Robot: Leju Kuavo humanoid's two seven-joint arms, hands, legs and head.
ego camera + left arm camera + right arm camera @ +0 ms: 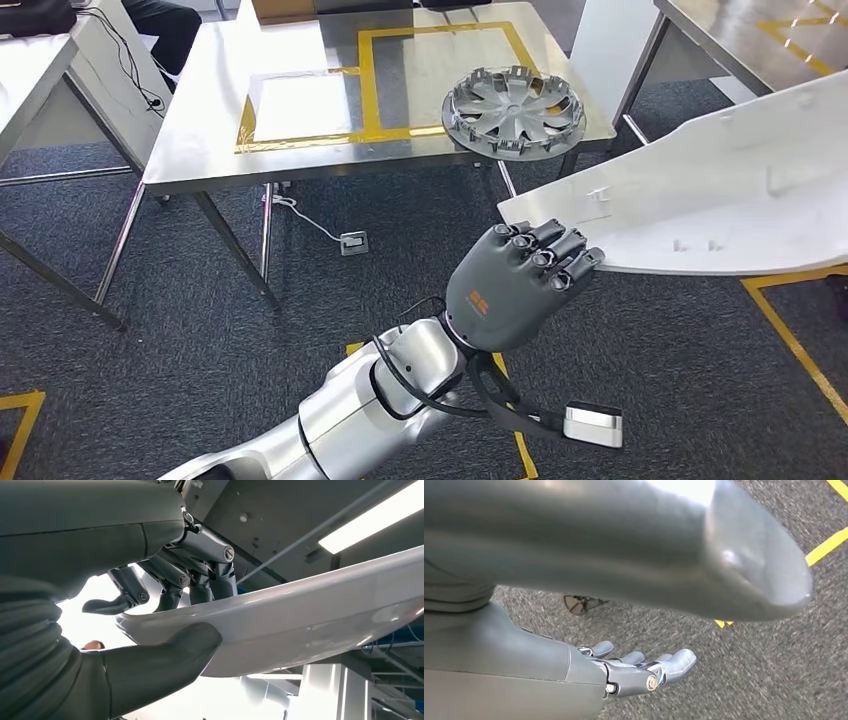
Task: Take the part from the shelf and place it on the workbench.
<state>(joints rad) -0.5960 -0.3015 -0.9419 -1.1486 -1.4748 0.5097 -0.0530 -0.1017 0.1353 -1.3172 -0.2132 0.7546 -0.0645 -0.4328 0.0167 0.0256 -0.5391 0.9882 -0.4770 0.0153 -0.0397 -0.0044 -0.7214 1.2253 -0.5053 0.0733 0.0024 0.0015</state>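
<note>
Above grey carpet floor [200, 330], long white moulded plastic panel [720, 200] is held at its near end by left hand [510, 285], fingers [172, 582] curled over top edge, thumb [170, 650] pressed underneath. Right hand [634, 672] is seen with fingers loosely extended, nothing held. Steel workbench [200, 120] lies ahead, grey wheel cover [513, 110] resting on it.

hubcap [513, 110] on workbench [300, 150] right corner | panel [720, 200] right, before workbench
</note>
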